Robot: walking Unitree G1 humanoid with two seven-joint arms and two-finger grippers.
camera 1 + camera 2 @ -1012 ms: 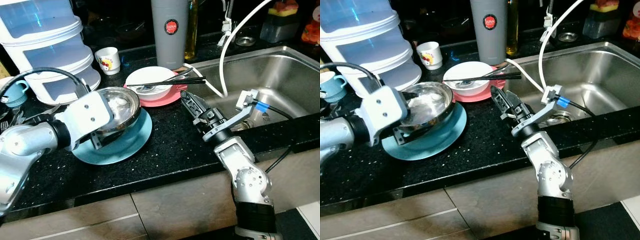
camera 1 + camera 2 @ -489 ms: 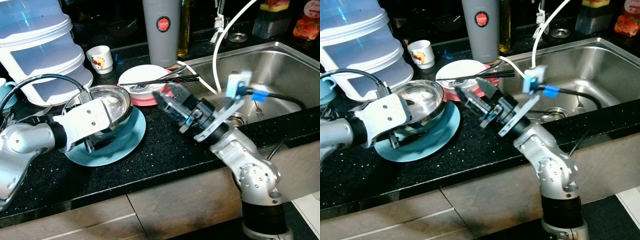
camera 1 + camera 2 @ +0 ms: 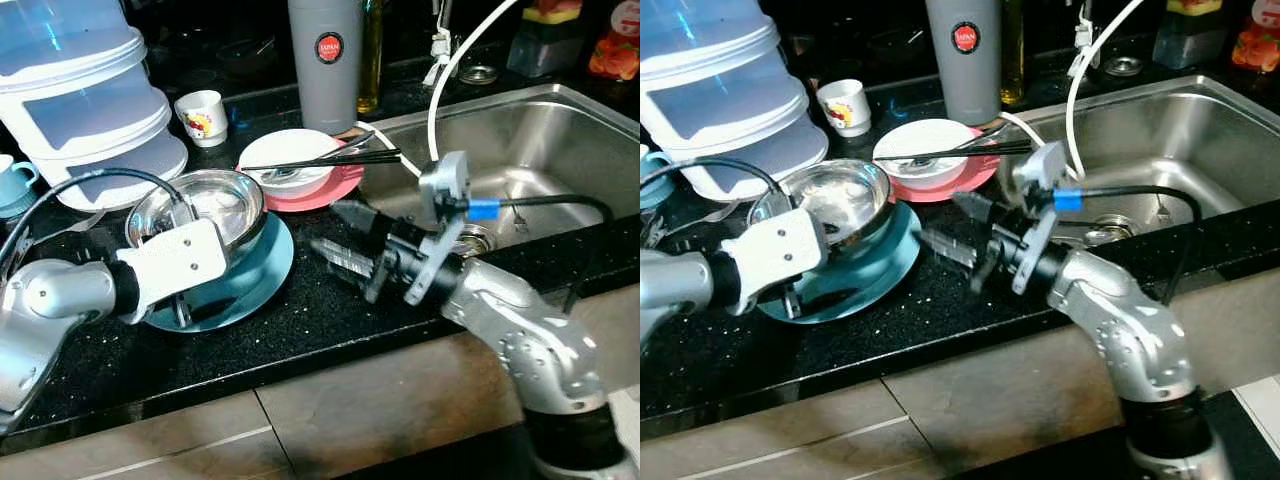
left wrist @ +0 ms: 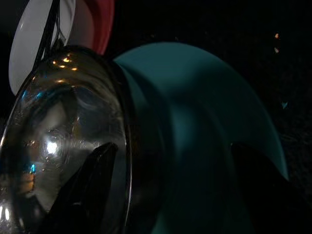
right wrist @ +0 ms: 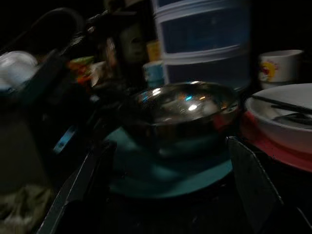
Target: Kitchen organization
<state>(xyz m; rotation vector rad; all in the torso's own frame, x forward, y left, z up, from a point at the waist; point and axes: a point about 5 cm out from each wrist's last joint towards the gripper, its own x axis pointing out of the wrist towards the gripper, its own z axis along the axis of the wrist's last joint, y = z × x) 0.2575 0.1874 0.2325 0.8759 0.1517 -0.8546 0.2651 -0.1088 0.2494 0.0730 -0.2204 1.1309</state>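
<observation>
- We are seeing the right end effector hovering low over the black worktop, its two black fingers spread wide and holding nothing, tips aimed toward the teal plate.
- In the right wrist view we are looking between those spread fingers at the steel bowl sitting on the plate.
- We are seeing the left end effector at the near rim of the steel bowl, one finger reaching inside the bowl; whether it is gripping the rim we cannot tell.
- The bowl is resting on the teal plate, tilted a little toward the left arm.
- Just behind the plate, a white bowl is sitting on a pink plate, with black chopsticks lying across its rim.
- A grey flask is standing upright behind the white bowl, and a small white cup is standing to its left.
- A stack of clear tiered containers is occupying the back left of the worktop.
- To the right, the steel sink is lying sunk into the worktop, with a white hose curving over it.
</observation>
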